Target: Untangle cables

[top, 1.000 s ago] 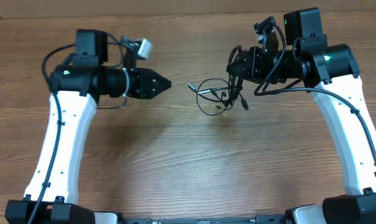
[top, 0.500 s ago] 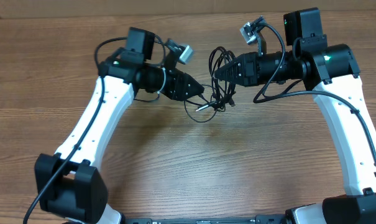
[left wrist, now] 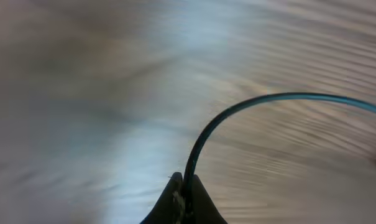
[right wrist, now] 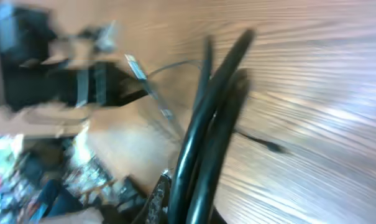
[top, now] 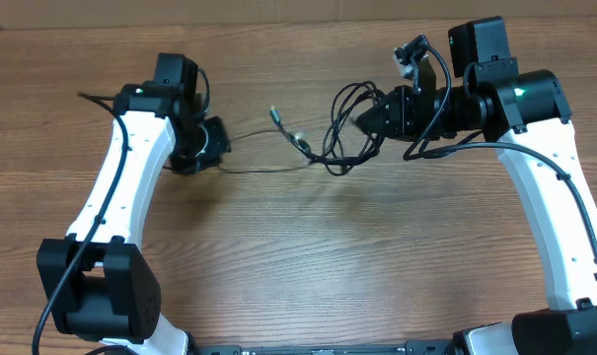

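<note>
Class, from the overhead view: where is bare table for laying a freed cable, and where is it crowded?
Bare: the table front, between left arm and right arm, below the cables. Crowded: between left end effector and right end effector, where they stretch.

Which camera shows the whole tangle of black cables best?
The overhead view: the cables show whole, looped between the two arms. The left wrist view shows just one strand pinched by the left gripper. The right wrist view shows only a few blurry strands up close, held by the right gripper.
</note>
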Controlling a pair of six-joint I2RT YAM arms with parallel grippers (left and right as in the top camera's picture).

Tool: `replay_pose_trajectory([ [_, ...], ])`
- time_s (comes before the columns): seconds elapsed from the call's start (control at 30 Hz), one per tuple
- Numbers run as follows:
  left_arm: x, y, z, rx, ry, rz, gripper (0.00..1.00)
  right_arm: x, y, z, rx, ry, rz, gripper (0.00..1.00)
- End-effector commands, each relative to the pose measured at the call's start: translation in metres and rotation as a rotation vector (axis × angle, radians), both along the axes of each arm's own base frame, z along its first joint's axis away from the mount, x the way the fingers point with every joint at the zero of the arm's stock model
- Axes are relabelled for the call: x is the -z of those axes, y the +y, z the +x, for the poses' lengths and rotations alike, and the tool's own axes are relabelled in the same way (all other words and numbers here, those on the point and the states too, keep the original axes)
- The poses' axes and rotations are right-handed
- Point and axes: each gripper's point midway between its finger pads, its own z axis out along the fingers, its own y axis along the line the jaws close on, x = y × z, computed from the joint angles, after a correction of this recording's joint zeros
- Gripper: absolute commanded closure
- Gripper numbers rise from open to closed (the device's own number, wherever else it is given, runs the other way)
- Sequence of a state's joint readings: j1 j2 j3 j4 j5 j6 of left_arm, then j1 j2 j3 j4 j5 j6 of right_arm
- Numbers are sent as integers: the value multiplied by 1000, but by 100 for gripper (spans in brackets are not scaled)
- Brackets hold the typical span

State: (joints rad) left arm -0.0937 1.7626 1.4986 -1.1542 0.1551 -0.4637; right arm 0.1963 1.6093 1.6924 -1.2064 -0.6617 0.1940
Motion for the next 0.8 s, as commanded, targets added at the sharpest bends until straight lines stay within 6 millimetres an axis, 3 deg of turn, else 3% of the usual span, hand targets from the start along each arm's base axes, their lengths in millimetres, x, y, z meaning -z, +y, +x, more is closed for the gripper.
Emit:
replay_pose_trajectory([
  [0.0,-13,62,-9,-239,-9,320,96,12,-34,12,197,24,-162,96],
  [0.2,-12,65,-32,-148,82,356,96,10,-34,15,206,13,-159,96],
  [0.23,-10,56,-38,-95,111,311,91,8,-30,16,191,5,-140,96],
  [0.33,-9,13,-37,143,95,73,91,-14,-2,8,6,-75,9,96],
  [0.4,-27,-39,-25,405,-57,-202,92,-38,23,-10,-203,-166,172,96],
  [0.47,-64,-77,-13,561,-256,-418,91,-50,31,-19,-278,-197,245,96],
  [0.57,-116,-95,2,641,-463,-506,87,-49,31,-19,-271,-189,245,96],
  [0.6,-134,-96,5,644,-514,-501,80,-49,31,-19,-268,-184,246,96],
  [0.63,-141,-96,6,644,-531,-498,76,-50,31,-18,-256,-174,251,96],
  [0.67,-149,-98,5,638,-542,-502,62,-52,32,-15,-229,-155,264,96],
  [0.77,-145,-110,1,610,-492,-532,62,-41,24,9,-15,-60,190,96],
])
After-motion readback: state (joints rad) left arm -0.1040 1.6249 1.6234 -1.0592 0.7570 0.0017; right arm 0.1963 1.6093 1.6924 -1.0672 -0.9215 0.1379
